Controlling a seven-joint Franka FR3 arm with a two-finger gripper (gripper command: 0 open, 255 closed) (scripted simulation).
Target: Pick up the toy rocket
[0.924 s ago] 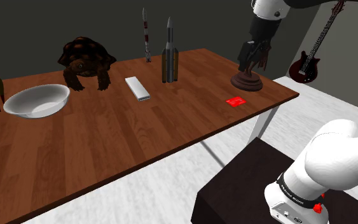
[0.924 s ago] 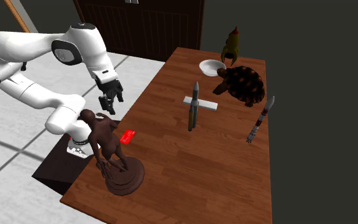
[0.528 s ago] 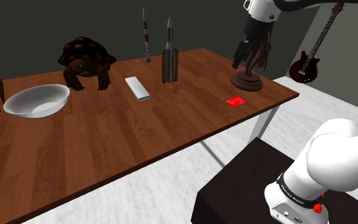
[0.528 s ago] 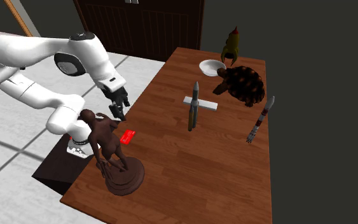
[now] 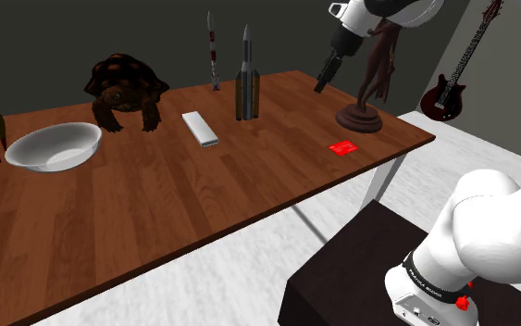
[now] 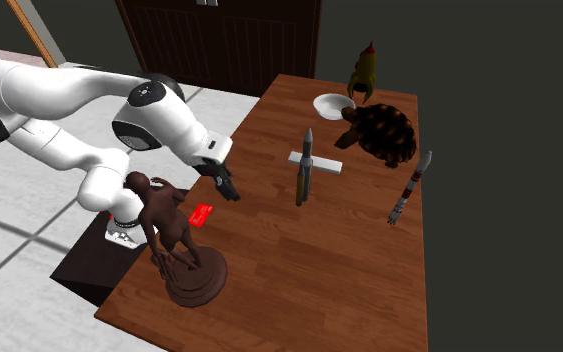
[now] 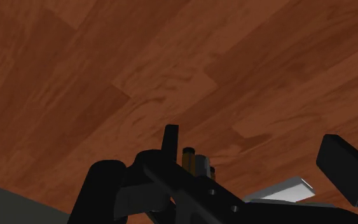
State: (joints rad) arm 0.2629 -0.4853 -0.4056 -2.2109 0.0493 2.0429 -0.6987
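Claw (image 5: 323,83) swung past statuette (image 5: 377,74) toward grey rocket (image 5: 247,81), open, rocket partly hidden behind it in wrist view

The white arm reached over the wooden table (image 6: 299,270), its black gripper (image 6: 224,186) hanging above the boards between a red card (image 6: 201,214) and the upright toy rocket (image 6: 305,168). A white flat bar (image 6: 321,164) lay just behind that rocket. A brown human figurine (image 6: 169,228) stood on a round base near the card. Farther along sat a tortoise (image 6: 383,136) beside a white bowl (image 6: 332,105), with a slimmer rocket (image 6: 411,188) near the table's right edge.
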